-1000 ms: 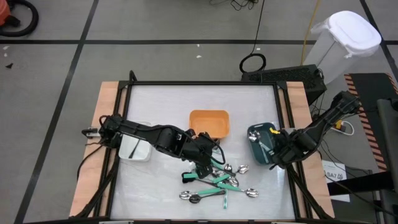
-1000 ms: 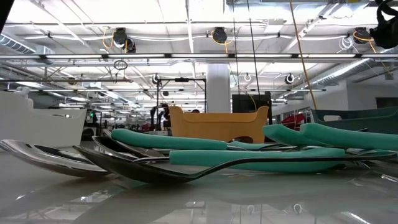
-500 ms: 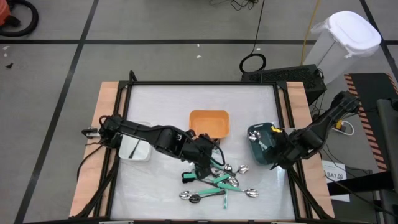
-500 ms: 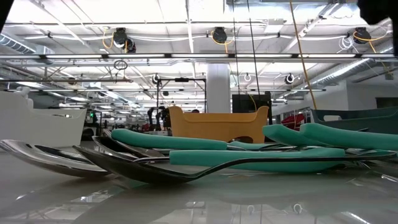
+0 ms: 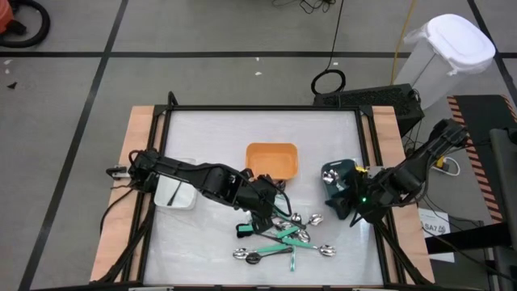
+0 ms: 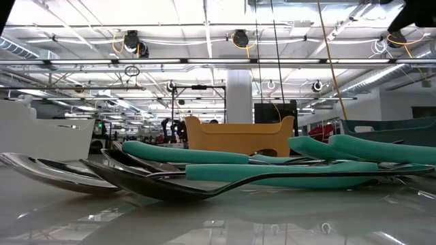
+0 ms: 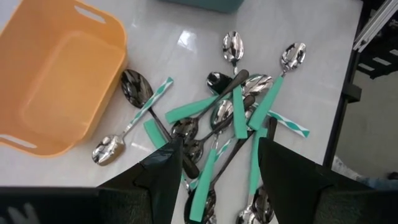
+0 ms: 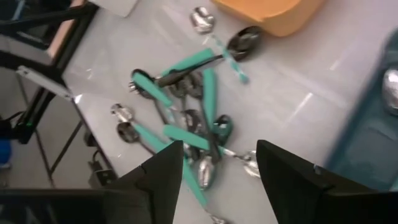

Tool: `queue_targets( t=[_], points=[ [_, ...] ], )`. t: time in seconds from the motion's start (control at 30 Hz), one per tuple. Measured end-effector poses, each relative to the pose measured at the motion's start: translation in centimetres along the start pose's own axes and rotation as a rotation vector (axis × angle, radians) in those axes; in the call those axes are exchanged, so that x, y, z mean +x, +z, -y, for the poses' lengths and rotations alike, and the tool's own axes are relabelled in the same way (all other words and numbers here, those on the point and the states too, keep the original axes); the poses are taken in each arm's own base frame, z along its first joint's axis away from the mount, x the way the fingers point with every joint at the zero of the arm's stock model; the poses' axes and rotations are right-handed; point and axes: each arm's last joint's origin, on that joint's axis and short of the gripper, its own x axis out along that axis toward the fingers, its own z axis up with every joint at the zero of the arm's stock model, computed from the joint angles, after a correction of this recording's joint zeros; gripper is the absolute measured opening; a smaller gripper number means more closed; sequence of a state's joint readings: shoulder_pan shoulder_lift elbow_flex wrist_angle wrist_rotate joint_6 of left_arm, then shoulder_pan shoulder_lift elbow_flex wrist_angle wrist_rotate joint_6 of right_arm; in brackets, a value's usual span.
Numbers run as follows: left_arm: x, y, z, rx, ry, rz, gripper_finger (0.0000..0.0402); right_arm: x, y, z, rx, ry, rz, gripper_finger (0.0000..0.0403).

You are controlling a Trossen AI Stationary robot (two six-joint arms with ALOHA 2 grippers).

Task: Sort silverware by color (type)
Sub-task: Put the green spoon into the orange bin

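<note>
The silverware (image 5: 283,234) lies in a crossed heap on the white table near its front edge, spoons with teal or black handles (image 7: 230,118), also seen in the right wrist view (image 8: 186,118) and low view (image 6: 238,167). My left gripper (image 5: 265,212) hangs open well above the heap's left part, touching nothing. My right gripper (image 5: 351,212) stands open by the near side of the dark teal bin (image 5: 335,178), nothing between its fingers (image 8: 286,174).
An orange bin (image 5: 272,159) stands behind the heap, close to my left gripper. A white bin (image 5: 174,194) sits at the table's left under the left arm. A silver spoon head (image 8: 390,84) shows in the dark teal bin. Black frame rails (image 5: 373,162) border the table.
My right gripper has risen beside the dark teal bin and tipped up from pointing steeply down to a shallower slant toward the heap. The silverware and my left gripper have kept still.
</note>
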State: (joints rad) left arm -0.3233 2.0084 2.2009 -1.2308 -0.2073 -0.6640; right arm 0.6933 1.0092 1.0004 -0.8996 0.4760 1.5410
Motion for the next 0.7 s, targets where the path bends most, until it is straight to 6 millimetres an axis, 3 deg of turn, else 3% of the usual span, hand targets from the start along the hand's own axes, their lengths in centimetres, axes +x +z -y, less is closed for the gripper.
queue_targets(
  t=[0.13, 0.4, 0.7],
  points=[
    [0.0, -0.3, 0.4, 0.024, -0.004, -0.004, 0.0207, 0.6, -0.3, -1.0, -0.040, 0.049, -0.002, 0.0197],
    [1.9, -1.8, 2.5, 0.104, -0.018, -0.062, 0.0207, 1.4, -0.7, -2.2, -0.095, 0.114, -0.001, 0.0196],
    [4.0, -4.0, 5.2, 0.170, -0.066, -0.129, 0.0207, 1.0, -1.8, -2.4, -0.173, 0.155, -0.146, 0.0196]
  ],
)
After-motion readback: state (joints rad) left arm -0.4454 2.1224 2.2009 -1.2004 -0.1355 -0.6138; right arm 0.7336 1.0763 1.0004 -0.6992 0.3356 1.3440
